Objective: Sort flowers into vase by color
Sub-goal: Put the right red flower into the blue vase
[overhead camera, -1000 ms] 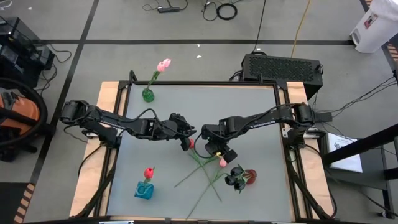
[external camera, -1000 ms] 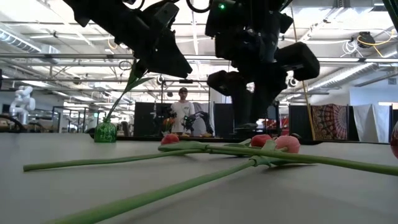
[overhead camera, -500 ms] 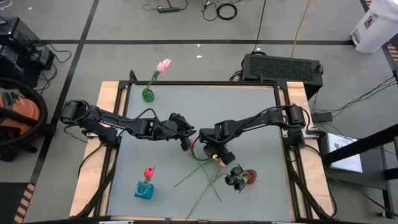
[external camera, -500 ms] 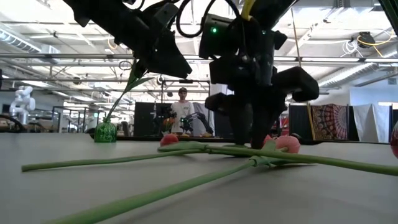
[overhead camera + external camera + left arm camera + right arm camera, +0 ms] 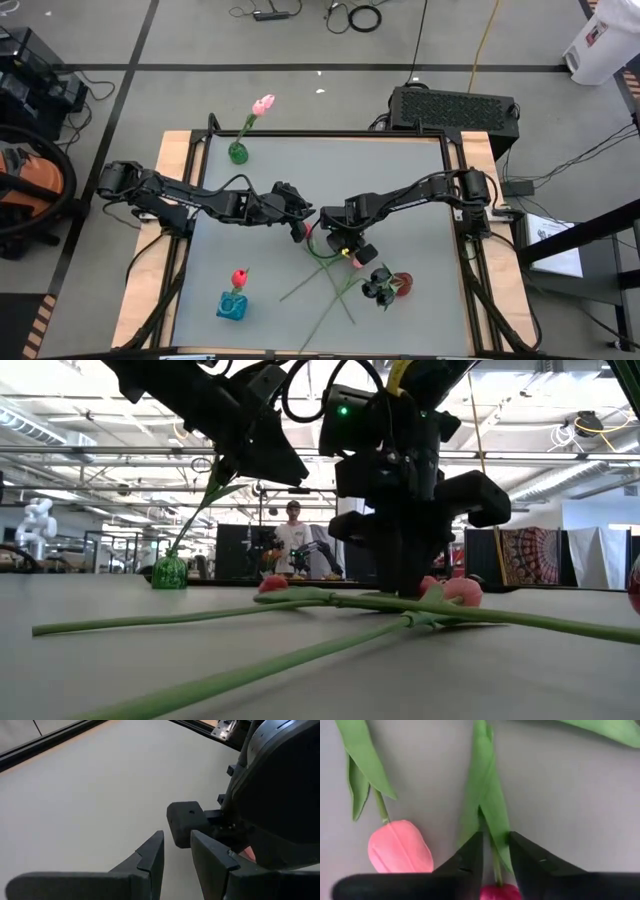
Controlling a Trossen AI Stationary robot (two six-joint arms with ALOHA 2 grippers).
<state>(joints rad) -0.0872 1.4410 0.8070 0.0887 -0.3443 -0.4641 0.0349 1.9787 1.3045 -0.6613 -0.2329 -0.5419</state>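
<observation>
Surface (image 5: 400, 180): far right quarter bare, passable; left strip between the vases bare.
Centre: blocked by left gripper (image 5: 299, 228) and right gripper (image 5: 338, 243), close together.
Near centre: loose flowers (image 5: 330, 285), stems crossing, lying flat.
Corners: green vase (image 5: 238, 152) far left, blue vase (image 5: 230, 306) near left, dark vase (image 5: 380, 288) near right.

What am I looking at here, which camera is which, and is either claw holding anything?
Two robot arms work at a grey table. One camera looks down from above, one sits at table height, and one rides on each wrist. Loose tulips lie mid-table; a green vase holds a pink tulip, a blue vase a red one. The right claw is down with its fingers either side of a red tulip's stem, a pink tulip beside it. The left claw waits nearby, holding nothing.
</observation>
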